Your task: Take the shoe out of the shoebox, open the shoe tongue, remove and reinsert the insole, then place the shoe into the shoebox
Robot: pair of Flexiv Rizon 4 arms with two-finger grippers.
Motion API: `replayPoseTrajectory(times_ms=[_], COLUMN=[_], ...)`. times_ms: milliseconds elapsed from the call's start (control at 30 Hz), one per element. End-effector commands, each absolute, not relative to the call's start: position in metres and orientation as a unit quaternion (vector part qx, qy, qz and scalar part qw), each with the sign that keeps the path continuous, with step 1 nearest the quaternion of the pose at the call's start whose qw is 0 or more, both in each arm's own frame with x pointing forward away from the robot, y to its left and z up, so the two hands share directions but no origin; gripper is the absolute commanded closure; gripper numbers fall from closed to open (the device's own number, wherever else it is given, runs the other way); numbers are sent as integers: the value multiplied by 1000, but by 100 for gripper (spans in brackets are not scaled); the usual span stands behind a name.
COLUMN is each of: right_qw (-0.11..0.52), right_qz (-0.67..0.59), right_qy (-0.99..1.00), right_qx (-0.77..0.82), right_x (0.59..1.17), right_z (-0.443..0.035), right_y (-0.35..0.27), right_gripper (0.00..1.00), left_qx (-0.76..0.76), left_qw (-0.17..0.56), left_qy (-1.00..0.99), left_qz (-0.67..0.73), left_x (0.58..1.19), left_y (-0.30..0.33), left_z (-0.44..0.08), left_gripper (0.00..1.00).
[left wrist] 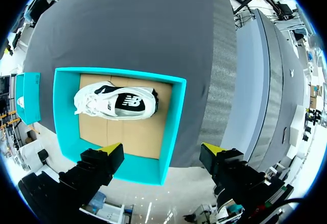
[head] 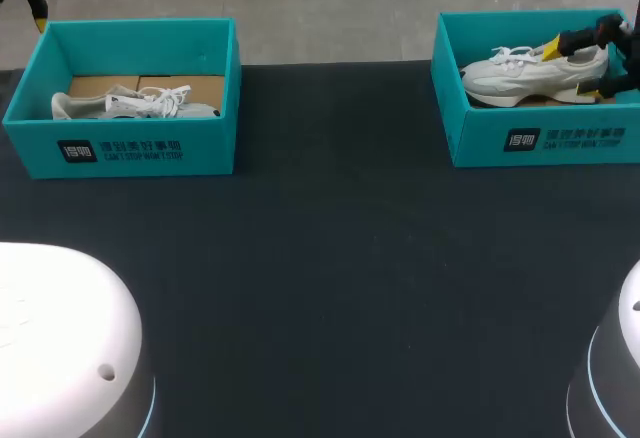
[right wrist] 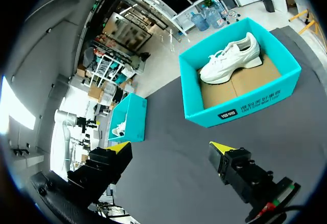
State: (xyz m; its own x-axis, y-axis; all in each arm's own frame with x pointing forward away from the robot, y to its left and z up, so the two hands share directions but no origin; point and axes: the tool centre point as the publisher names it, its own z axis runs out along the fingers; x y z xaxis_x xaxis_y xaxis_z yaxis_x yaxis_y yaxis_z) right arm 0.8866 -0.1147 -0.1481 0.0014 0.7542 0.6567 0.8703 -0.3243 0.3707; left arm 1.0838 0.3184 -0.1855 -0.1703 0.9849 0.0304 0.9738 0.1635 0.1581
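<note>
A black table (head: 330, 288) carries the right shoebox (head: 540, 143), teal and open, at its far right edge. The matching left shoebox (head: 120, 153) stands well apart from it along the same far edge. Inside the right shoebox a white right shoe (head: 530, 76) sits upright on its sole, its long axis along the box's length, toe towards the left shoebox and heel at the outer end. The left shoe (head: 130, 106) sits upright on its sole in the other box, lengthwise, toe towards the right shoebox. The right gripper (right wrist: 171, 147) is released, with the right shoebox ahead of it and nothing between its fingers. The left gripper (left wrist: 162, 148), well apart from the right shoebox, hangs released over the left box's far rim
</note>
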Motion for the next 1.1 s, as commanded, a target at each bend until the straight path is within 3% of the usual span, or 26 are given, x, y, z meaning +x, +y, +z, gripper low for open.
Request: replayPoseTrajectory(times_ms=[33, 567, 700, 1100], right_qw=[37, -90, -159, -159], right_qz=[-372, -269, -197, -173], right_qy=[-594, -620, -624, -624], right_qx=[-712, -731, -739, -746], right_x=[942, 994, 996, 996], right_z=[-133, -135, -142, -143], right_y=[-127, -167, -174, -176], right_gripper=[0, 0, 0, 0], left_qx=[643, 643, 643, 643], left_qw=[39, 39, 39, 39], left_qy=[761, 761, 761, 761], left_qz=[71, 71, 71, 71], left_x=[1083, 1083, 1083, 1083], left_y=[319, 319, 319, 319], left_z=[-185, -185, -185, -185], left_gripper=[0, 0, 0, 0])
